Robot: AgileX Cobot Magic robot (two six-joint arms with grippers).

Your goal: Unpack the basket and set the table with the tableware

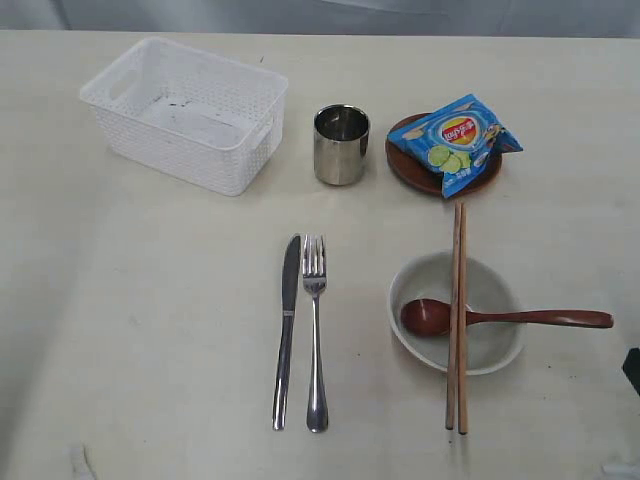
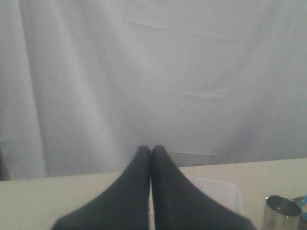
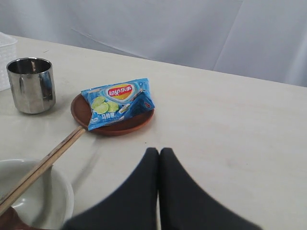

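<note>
Across bowl (image 1: 492, 347): chopsticks (image 1: 458, 385), spoon (image 1: 545, 318); chips (image 1: 458, 140) on plate (image 1: 405, 160).

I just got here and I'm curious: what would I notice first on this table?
The bright blue chips bag sits on the red-brown plate, back right. Nearer, chopsticks lie across the bowl, a wooden spoon resting in it. The white basket stands empty, back left.

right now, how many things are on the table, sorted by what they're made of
steel: 3 (knife, fork, cup)
wood: 4 (plate, spoon, 2 chopsticks)
plastic basket: 1
bowl: 1
chips bag: 1
total: 10
</note>
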